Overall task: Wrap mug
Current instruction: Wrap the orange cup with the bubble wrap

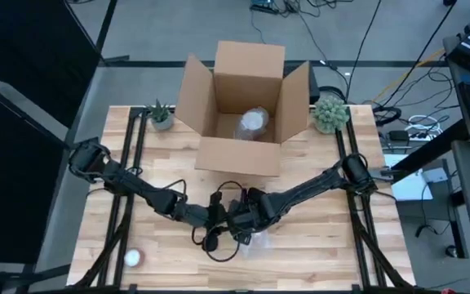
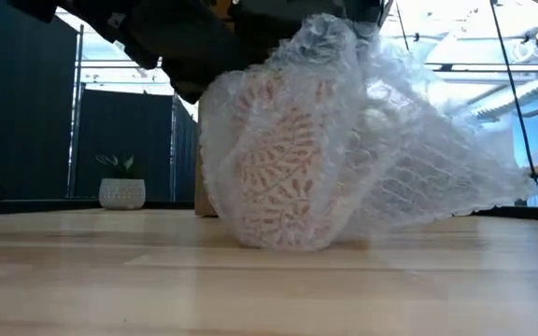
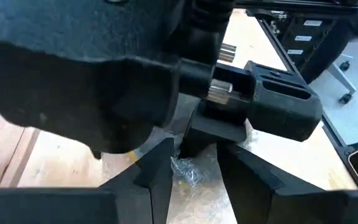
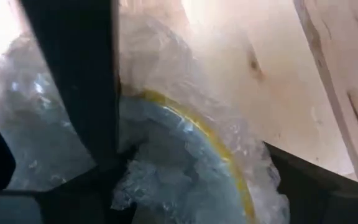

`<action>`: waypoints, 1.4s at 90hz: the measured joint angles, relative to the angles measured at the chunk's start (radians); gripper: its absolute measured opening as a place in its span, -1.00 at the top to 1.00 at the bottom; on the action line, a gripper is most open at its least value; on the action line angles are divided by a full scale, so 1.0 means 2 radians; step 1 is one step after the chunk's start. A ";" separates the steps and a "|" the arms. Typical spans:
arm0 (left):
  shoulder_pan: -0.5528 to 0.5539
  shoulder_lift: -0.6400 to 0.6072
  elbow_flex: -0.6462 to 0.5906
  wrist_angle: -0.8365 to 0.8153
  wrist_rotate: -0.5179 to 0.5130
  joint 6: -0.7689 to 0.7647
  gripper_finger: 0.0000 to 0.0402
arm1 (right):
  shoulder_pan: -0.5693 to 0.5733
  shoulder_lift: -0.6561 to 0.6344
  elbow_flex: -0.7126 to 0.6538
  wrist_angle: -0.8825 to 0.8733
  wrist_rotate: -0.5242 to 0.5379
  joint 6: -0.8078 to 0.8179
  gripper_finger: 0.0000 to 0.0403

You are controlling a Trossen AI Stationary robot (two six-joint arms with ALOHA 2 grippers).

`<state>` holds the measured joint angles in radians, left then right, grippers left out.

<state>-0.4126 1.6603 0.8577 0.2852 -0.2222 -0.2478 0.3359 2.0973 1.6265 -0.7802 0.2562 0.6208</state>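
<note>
Near the counter's [image 1: 317, 269] six o'clock edge, I hold my right fingers [image 1: 250, 231] wide apart at the bubble wrap [image 2: 381, 159] over the mug [image 2: 278, 159], and I should press down while my left fingers [image 3: 194, 165], spread apart alongside, tuck the loose flap under.

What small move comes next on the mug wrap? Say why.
Probably tuck the loose flap of bubble wrap against the mug: it trails out onto the table while both the left gripper and right gripper crowd over the bundle.
</note>
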 joint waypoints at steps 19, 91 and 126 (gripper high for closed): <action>0.006 0.026 0.003 0.002 -0.019 -0.019 0.40 | -0.002 -0.019 -0.003 0.003 0.007 -0.021 -0.34; 0.007 0.027 0.002 0.007 -0.024 -0.029 0.40 | 0.141 -0.097 -0.001 -0.163 0.102 0.086 -0.34; 0.007 0.028 0.001 0.012 -0.022 -0.030 0.40 | 0.112 -0.094 0.000 -0.105 0.017 0.059 -0.32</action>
<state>-0.3988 1.7157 0.8600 0.3082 -0.2657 -0.3069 0.5593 1.9089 1.6257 -0.9895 0.2906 0.7384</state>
